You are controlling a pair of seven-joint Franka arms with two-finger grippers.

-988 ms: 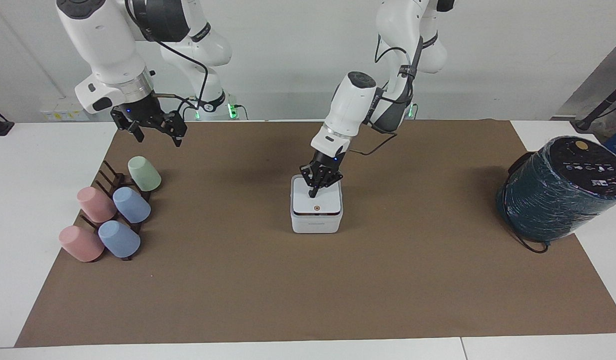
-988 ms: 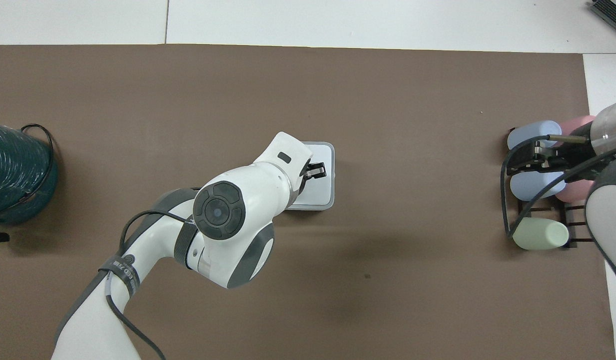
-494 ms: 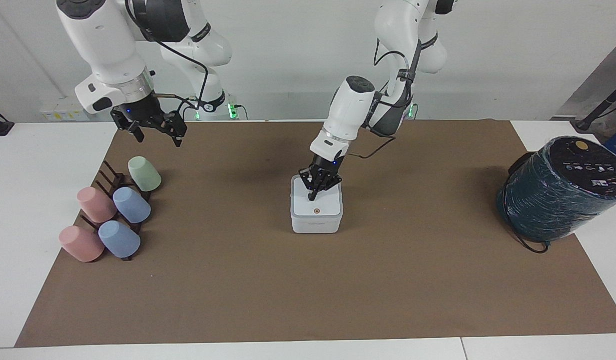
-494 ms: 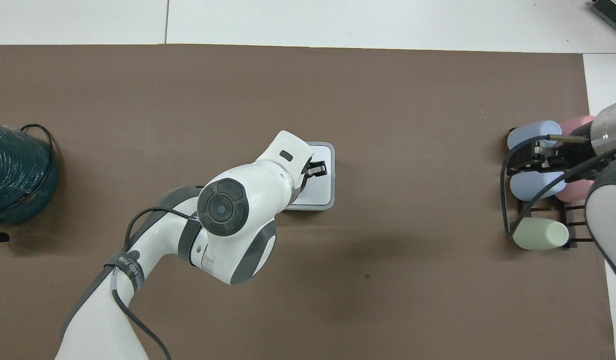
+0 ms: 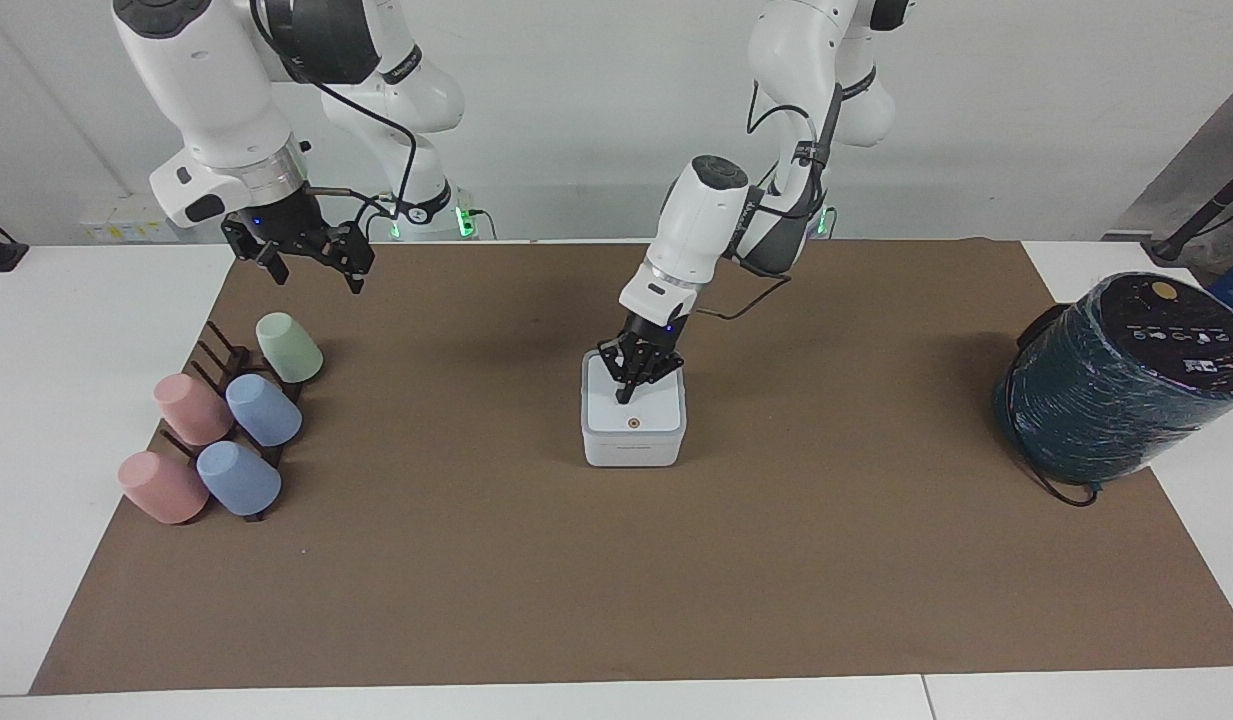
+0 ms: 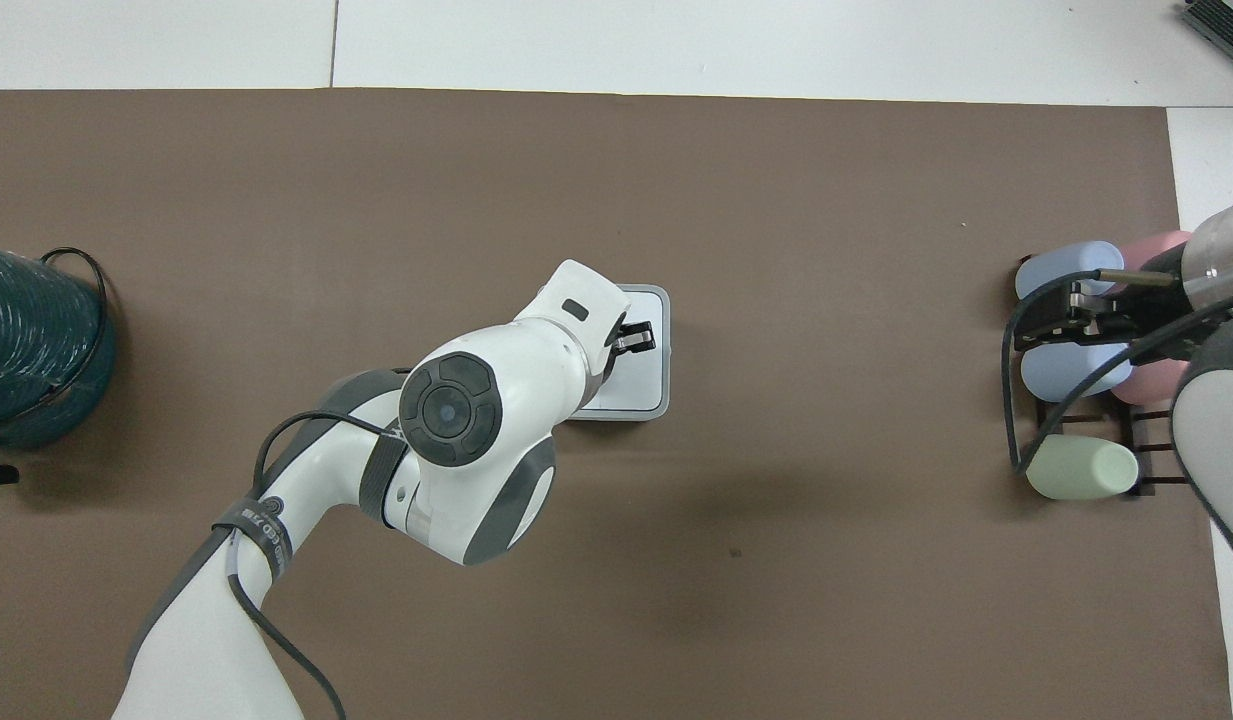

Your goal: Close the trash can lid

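The small white trash can (image 5: 633, 450) stands in the middle of the brown mat. Its lid (image 5: 648, 415) lies flat on top, outer face up, with the orange-brown dot showing. My left gripper (image 5: 623, 396) points down with its fingers shut, and its tip touches the lid near the dot. In the overhead view the left arm covers part of the trash can (image 6: 652, 400), and the left gripper (image 6: 643, 340) sits over the lid (image 6: 638, 375). My right gripper (image 5: 314, 270) waits open in the air, over the mat next to the cup rack.
A dark rack (image 5: 221, 355) holds several pastel cups (image 5: 263, 410) at the right arm's end of the table. A large dark teal cylinder (image 5: 1121, 380) with a cable stands at the left arm's end. The brown mat (image 5: 616, 580) covers most of the table.
The left arm's wrist has barely moved while its tip stays on the lid. The lid has settled flatter on the can. The right arm has not moved.
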